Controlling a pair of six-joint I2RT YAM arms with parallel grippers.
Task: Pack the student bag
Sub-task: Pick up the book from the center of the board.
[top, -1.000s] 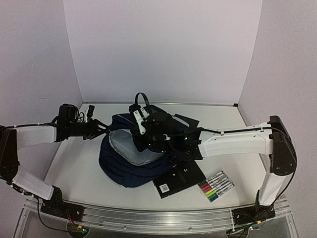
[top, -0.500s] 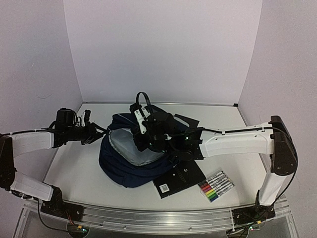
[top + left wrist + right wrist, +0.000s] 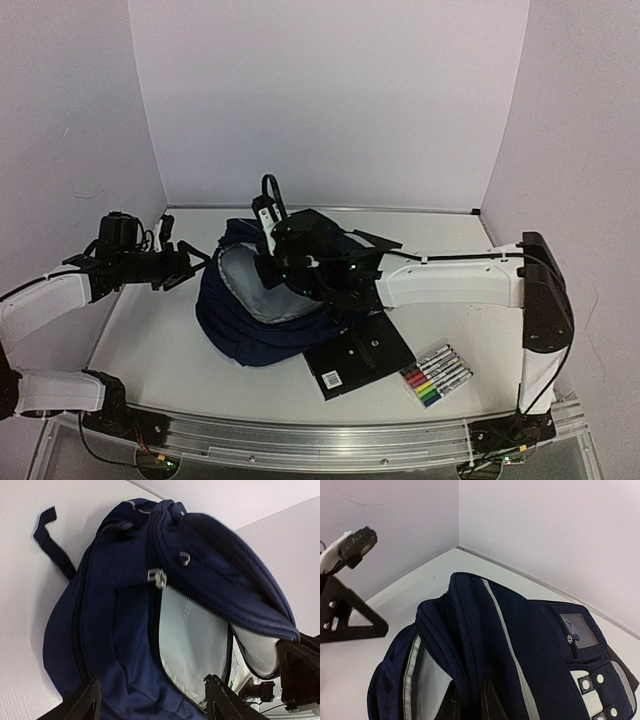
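Navy fabric marks the student bag (image 3: 240, 335), which we see lying in the middle of the desk (image 3: 140, 350), its mouth facing left. Our right gripper (image 3: 275, 262) clamps the bag's upper rim. Our left gripper (image 3: 190, 264), jaws apart and empty, hovers just left of the bag, nearest that opening.

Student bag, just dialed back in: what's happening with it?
The right pincer is shut on the upper edge of the student bag, holding it open. The left pincer is open at the bag's left side, gripping nothing. A black notebook and a set of markers lie beside the bag, not yet packed.
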